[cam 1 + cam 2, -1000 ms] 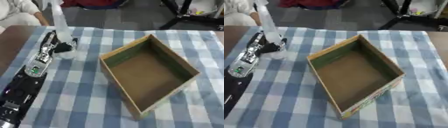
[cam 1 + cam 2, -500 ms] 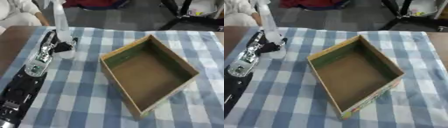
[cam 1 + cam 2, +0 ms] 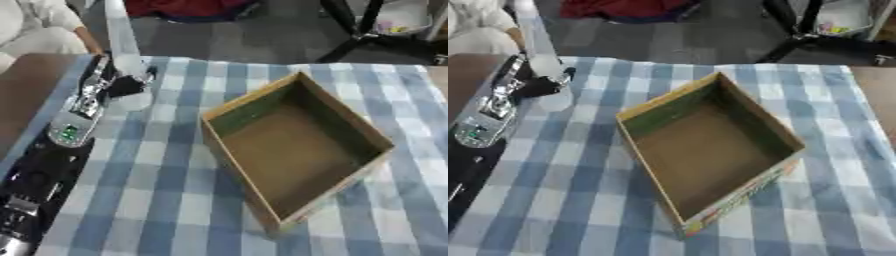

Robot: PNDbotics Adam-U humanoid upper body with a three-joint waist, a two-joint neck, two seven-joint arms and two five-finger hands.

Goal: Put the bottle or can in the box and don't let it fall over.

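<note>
On far left of left eye view, left hand (image 3: 122, 85) has fingers curled round a clear bottle (image 3: 125, 60), upright just above checked cloth (image 3: 166, 190), well apart from cardboard box (image 3: 297, 145) at centre; box open, nothing in it. Right eye view: same grip, bottle's base just off cloth at left side. Right hand doesn't show in either view.

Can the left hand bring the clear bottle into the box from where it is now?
Probably yes. The left hand is curled round the upright bottle, and only bare tablecloth lies between it and the open, empty box.
</note>
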